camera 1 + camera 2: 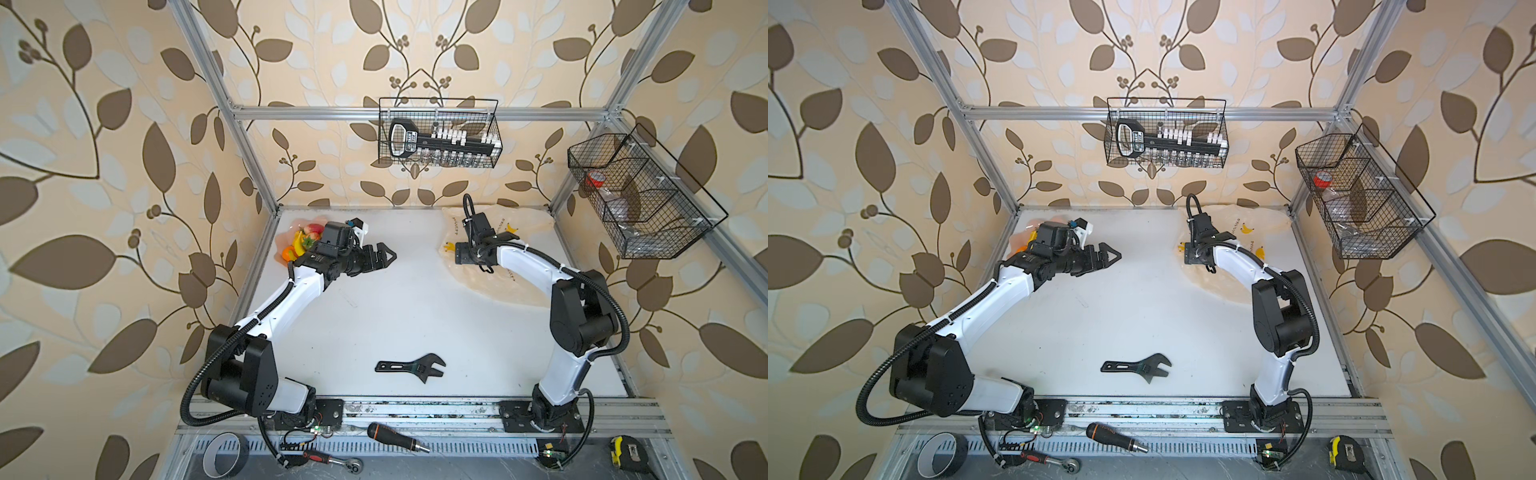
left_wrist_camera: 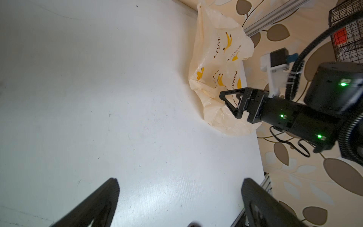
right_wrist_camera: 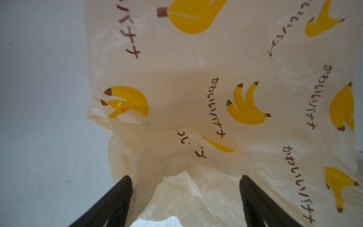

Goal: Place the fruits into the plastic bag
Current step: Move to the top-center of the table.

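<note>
The fruits (image 1: 305,243) lie piled in a pink dish at the table's far left corner, partly hidden behind my left wrist; in a top view only an orange-yellow bit (image 1: 1022,245) shows. The plastic bag (image 1: 528,232) (image 1: 1250,237) lies crumpled and flat at the far right, cream with yellow banana prints (image 2: 218,64) (image 3: 216,98). My left gripper (image 1: 384,258) (image 1: 1111,257) (image 2: 180,179) hovers open over bare table, pointing toward the bag. My right gripper (image 3: 185,176) (image 2: 229,102) hovers above the bag's left part, jaws wide apart over a bunched fold.
A black adjustable wrench (image 1: 411,368) lies near the table's front. Wire baskets hang on the back wall (image 1: 440,133) and the right wall (image 1: 640,195). A screwdriver (image 1: 397,436), ratchet (image 1: 332,459), tape roll (image 1: 224,455) and tape measure (image 1: 627,453) lie on the front rail.
</note>
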{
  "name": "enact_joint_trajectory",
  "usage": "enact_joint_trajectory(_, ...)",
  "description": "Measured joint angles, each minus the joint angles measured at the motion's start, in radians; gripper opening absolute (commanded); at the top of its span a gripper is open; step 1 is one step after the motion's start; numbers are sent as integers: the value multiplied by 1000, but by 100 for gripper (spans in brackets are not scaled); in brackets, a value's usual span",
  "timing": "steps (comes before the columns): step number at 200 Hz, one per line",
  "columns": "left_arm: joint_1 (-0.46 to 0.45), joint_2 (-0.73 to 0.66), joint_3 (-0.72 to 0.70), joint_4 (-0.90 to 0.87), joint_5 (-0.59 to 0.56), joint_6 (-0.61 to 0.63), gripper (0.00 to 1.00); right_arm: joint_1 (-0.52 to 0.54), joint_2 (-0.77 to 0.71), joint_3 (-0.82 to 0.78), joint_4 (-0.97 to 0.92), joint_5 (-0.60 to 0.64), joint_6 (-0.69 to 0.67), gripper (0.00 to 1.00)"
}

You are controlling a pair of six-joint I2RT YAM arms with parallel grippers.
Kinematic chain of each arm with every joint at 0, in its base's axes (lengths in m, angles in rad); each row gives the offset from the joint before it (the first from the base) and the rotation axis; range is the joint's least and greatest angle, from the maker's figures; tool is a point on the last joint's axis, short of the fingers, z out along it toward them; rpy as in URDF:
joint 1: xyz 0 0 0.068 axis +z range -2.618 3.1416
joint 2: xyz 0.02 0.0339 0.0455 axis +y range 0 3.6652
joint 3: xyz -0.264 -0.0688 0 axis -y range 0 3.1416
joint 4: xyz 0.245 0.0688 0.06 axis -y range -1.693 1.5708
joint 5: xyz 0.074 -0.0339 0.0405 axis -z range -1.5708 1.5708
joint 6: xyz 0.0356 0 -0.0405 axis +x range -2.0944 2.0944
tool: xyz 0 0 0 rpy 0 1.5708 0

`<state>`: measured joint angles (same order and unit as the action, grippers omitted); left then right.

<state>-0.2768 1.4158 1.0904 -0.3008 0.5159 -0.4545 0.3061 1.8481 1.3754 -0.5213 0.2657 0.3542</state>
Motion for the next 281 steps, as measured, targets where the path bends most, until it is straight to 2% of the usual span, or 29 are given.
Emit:
enact_joint_trajectory(16, -9, 5, 0, 12, 7, -12, 99, -16, 0, -11, 11, -40, -10, 77)
enact_joint_trajectory(25, -13, 14, -2, 27, 12, -24, 99, -12, 0, -11, 26, -61, -6, 71)
enact_joint_trajectory(47, -19, 55, -32, 87, 30, -68, 99, 11, 7, -10, 50, -111, 20, 44)
enact_joint_trajectory(64, -19, 83, -62, 109, 33, -106, 99, 24, 27, -11, 65, -160, 91, 23)
enact_joint_trajectory(90, -19, 108, -72, 112, 28, -151, 98, 42, 42, -27, 99, -239, 214, 7)
enact_joint_trajectory(105, -19, 110, -71, 109, 18, -159, 98, 68, 43, -27, 135, -288, 308, 4)
enact_joint_trajectory(139, -17, 110, -39, 68, -31, -187, 98, 144, 42, -27, 280, -396, 560, 7)
enact_joint_trajectory(145, -17, 109, -34, 66, -37, -201, 98, 153, 40, -27, 311, -413, 605, 14)
enact_joint_trajectory(152, -17, 109, -31, 64, -42, -212, 99, 159, 36, -32, 347, -435, 649, 33)
enact_joint_trajectory(157, -17, 108, -29, 64, -45, -225, 99, 159, 30, -37, 369, -447, 683, 42)
enact_joint_trajectory(182, -17, 95, -26, 65, -42, -301, 99, 127, -37, -70, 407, -502, 753, 64)
enact_joint_trajectory(201, -18, 85, -20, 66, -23, -372, 99, 80, -131, -81, 345, -513, 702, 72)
enact_joint_trajectory(223, -33, 97, 18, 64, 2, -455, 99, 3, -263, -77, 229, -480, 548, 78)
enact_joint_trajectory(253, -99, 188, 121, 71, 11, -546, 99, -162, -369, -96, 105, -417, 298, 78)
enact_joint_trajectory(281, -143, 293, 162, 73, 7, -613, 98, -330, -343, -204, 61, -435, 108, 77)
